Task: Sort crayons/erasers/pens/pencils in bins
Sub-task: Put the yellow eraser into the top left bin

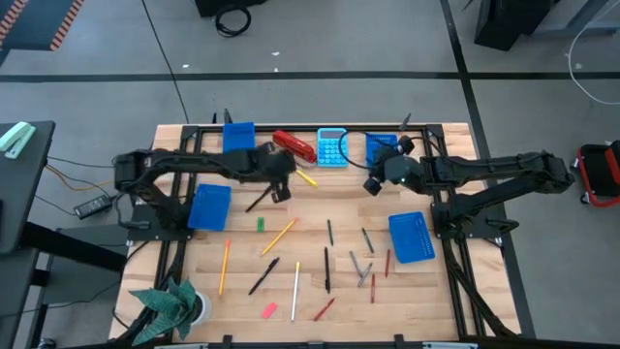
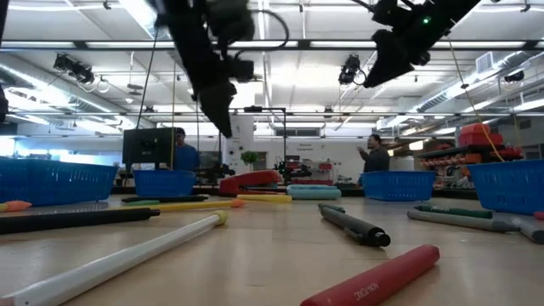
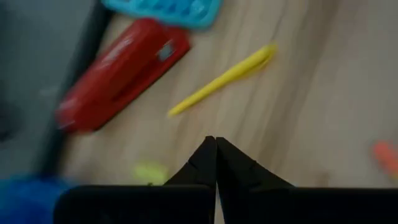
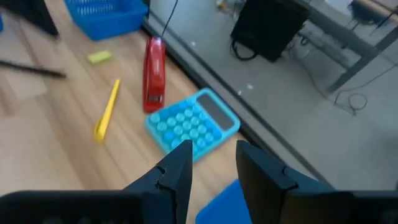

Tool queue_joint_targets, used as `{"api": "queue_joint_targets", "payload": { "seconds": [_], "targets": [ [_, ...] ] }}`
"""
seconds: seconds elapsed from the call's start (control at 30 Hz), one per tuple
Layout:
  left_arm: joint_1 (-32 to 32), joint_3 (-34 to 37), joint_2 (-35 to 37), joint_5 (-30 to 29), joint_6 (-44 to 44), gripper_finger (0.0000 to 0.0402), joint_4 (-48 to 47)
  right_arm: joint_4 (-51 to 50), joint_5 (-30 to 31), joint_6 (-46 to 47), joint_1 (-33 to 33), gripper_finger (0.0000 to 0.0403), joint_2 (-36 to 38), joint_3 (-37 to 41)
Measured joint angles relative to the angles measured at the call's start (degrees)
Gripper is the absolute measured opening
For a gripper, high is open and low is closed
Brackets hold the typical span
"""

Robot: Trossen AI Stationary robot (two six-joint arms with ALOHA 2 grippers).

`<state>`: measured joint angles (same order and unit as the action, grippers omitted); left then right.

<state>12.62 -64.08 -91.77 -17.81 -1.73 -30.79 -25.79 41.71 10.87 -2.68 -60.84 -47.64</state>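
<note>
The left gripper (image 3: 216, 144) hangs above the table with its fingers pressed together on nothing, a yellow pen (image 3: 225, 79) and the red stapler (image 3: 121, 71) lying just ahead. The right gripper (image 4: 211, 158) hovers spread above a blue bin, the light-blue calculator (image 4: 191, 123) just beside it.

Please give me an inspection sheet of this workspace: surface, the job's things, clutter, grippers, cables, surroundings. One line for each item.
Surface: wooden table, things scattered over it.
Job's things: four blue bins, at the left, the right and two at the far edge; pencils, pens, crayons and erasers loose on the wood, none seen in a bin.
Clutter: red stapler and light-blue calculator at the far edge; green potted plant at the near left corner.
Grippers: left gripper shut, nothing seen between its fingers, above the table's far middle; right gripper open, empty, over a blue bin by the calculator.
Cables: leads on the floor left of the table.
Surroundings: people in the room behind.
</note>
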Motion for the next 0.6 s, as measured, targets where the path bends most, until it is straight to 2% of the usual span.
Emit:
{"api": "queue_joint_targets", "payload": {
  "seconds": [0.03, 0.1, 0.23, 0.3, 0.4, 0.5, 0.6],
  "targets": [
    [1.52, 2.34, 0.77, 3.06, -0.22, 0.0006, 3.49, 0.95, -0.01, -0.68, -0.61, 0.0129, 0.00, 0.00],
    [3.97, 5.06, 1.65, 4.99, -0.29, 0.0010, 6.14, 2.39, -0.01, -2.42, -1.76, 0.0129, 0.00, 0.00],
    [8.47, 5.22, 1.46, 6.47, 0.83, 0.0035, 5.22, 7.32, -0.01, -7.58, -5.39, 0.0129, 0.00, 0.00],
    [11.50, 4.56, 1.14, 11.61, 3.15, 0.0051, 6.44, 10.96, -0.07, -10.78, -7.73, 0.0129, 0.00, 0.00],
    [16.94, 4.18, 1.14, 18.77, 10.38, 0.0081, 5.41, 15.38, -1.28, -13.36, -10.99, 0.0129, 0.00, 0.00],
    [21.33, 4.10, 1.14, 19.03, 18.63, 0.0118, 5.46, 18.42, -5.30, -15.00, -13.86, 0.0129, 0.00, -0.01],
    [23.01, 4.06, 0.75, 18.94, 27.86, 0.0158, 5.53, 20.56, -8.93, -16.42, -16.33, 0.0129, 0.00, -0.02]
  ]
}}
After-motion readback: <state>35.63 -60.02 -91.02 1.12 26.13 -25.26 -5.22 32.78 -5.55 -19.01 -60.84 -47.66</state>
